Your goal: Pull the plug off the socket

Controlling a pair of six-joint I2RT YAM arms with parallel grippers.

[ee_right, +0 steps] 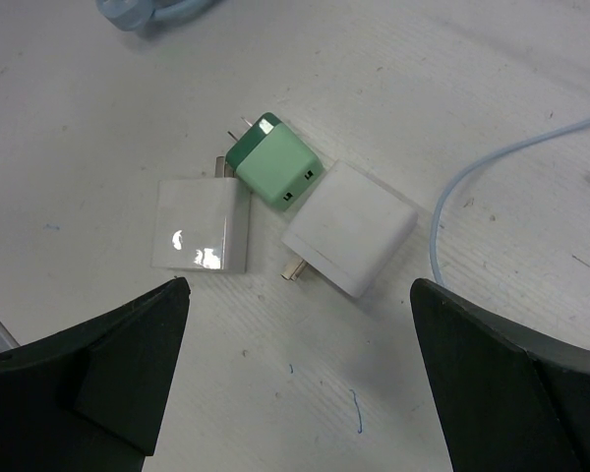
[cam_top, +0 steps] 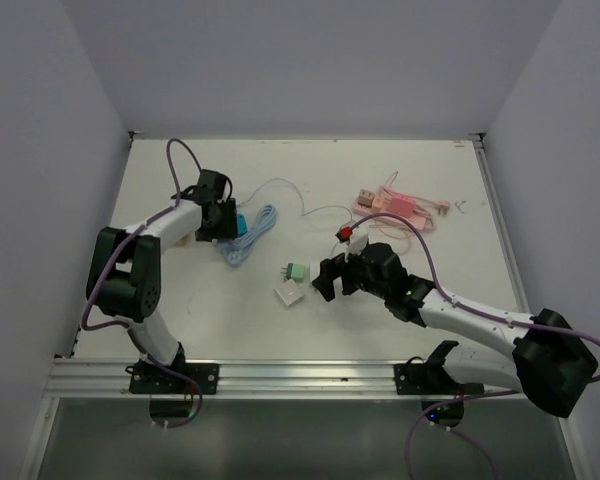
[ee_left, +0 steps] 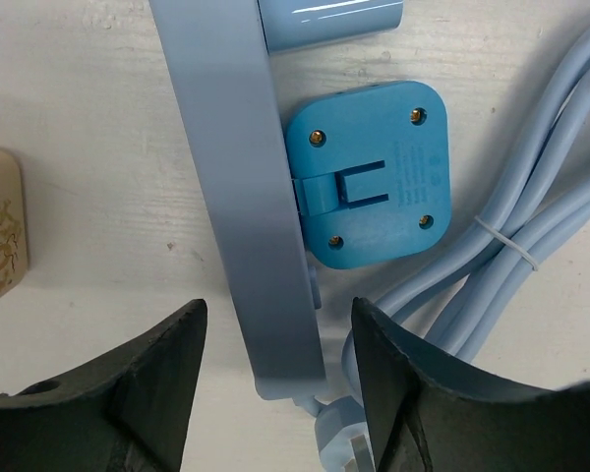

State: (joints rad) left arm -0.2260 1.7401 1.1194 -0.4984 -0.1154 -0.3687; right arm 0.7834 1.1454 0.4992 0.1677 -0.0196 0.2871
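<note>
1. I see the blue plug (ee_left: 369,177) seated against the side of the pale socket strip (ee_left: 241,197), on the left half of the table (cam_top: 180,300), with its cable (ee_left: 531,226) bundled just beside it.
2. The strip's long axis runs straight away from my left gripper (ee_left: 277,315). The plug juts off it to the right in the wrist view, so I judge the pull goes sideways, across that axis.
3. The left gripper is partly open and holding nothing. Its jaws straddle the strip's near end, and the plug lies just ahead of the right finger.
4. The right gripper (ee_right: 297,295) gapes, also empty, over three loose chargers (ee_right: 273,162), well apart from the plug. The left arm is nearer.
</note>
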